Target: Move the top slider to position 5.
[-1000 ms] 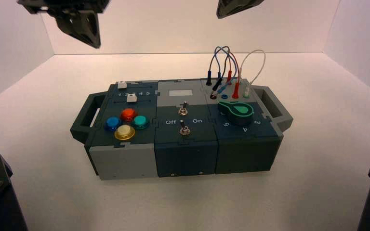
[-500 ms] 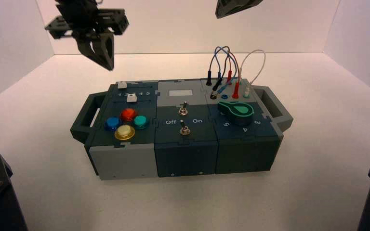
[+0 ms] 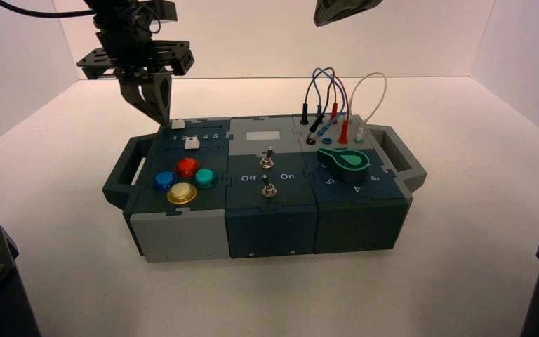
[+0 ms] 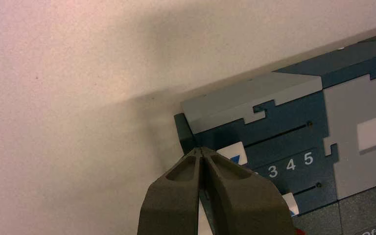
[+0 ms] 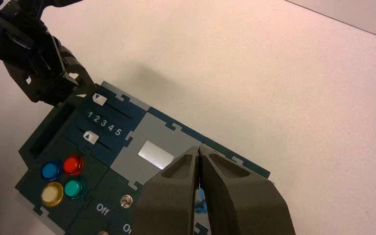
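left end effector (image 3: 163, 116), fingers pressed together w/ nothing between, is hovering just beside the top slider (image 3: 178, 124), which is sitting at the low end of its track, far from position 5 (image 4: 308, 158). risk imo: closed tips skidding over that tiny knob, or nudging the lower slider (image 3: 192, 144). right end effector (image 5: 199, 152), likewise pinched empty, is idling high above the box.

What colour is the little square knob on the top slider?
White. The top slider shows best in the right wrist view, beside the left gripper.
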